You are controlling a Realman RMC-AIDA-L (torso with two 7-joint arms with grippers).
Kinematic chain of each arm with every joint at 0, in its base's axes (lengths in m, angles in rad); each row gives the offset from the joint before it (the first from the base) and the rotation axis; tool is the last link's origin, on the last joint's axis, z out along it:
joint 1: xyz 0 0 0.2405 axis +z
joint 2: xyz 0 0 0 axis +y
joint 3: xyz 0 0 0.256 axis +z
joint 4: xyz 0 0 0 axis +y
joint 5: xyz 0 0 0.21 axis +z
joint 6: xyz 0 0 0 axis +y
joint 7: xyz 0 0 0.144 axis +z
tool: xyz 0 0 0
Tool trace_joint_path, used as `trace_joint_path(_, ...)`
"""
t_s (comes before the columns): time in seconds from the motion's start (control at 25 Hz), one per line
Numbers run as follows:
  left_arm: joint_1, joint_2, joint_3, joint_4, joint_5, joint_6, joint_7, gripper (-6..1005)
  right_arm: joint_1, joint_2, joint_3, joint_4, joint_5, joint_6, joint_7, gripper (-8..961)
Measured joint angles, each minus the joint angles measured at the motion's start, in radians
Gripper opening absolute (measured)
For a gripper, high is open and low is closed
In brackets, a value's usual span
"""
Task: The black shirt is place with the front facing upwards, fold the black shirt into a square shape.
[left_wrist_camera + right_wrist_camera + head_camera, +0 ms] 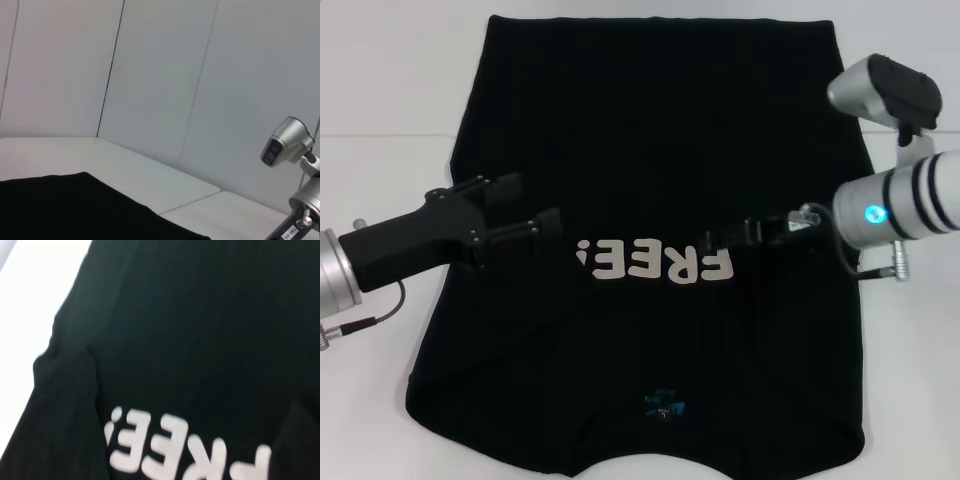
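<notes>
The black shirt [660, 130] lies flat on the white table [380, 100], front up, with its neck toward me. Its pale "FREE!" lettering [655, 262] runs across the middle, and a small blue neck label [665, 407] shows near the front edge. Both side edges look folded inward. My left gripper [530, 205] hovers open over the shirt's left middle, nothing between its fingers. My right gripper [730, 238] reaches in from the right, just beside the end of the lettering, black against black cloth. The right wrist view shows the shirt [200, 330] and its lettering [185, 455] close up.
White table surface surrounds the shirt on the left, the right and the far side. In the left wrist view the shirt's far edge [60, 210] lies before pale wall panels [150, 75], with the right arm's silver wrist [287, 145] at the side.
</notes>
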Motion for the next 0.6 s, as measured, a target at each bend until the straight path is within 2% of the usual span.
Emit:
trace_joint_path(0.12, 0.002, 0.0, 0.0, 0.0, -0.002, -0.001, 0.003, 878, 0.003, 0.02, -0.004, -0.005, 0.038, 0.049, -0.043, 941)
trace_joint_path(0.24, 0.002, -0.001, 0.0, 0.0, -0.002, -0.002, 0.004, 878, 0.011, 0.03, -0.004, -0.001, 0.127, 0.061, -0.141, 941)
trace_joint_path(0.44, 0.008, -0.003, 0.0, 0.001, -0.002, -0.002, 0.005, 877, 0.012, 0.031, -0.009, -0.002, 0.22, 0.036, -0.224, 940)
trace_joint_path(0.6, 0.024, 0.003, -0.024, 0.006, -0.002, 0.011, -0.006, 877, -0.019, 0.018, -0.003, -0.03, 0.222, 0.006, -0.226, 940)
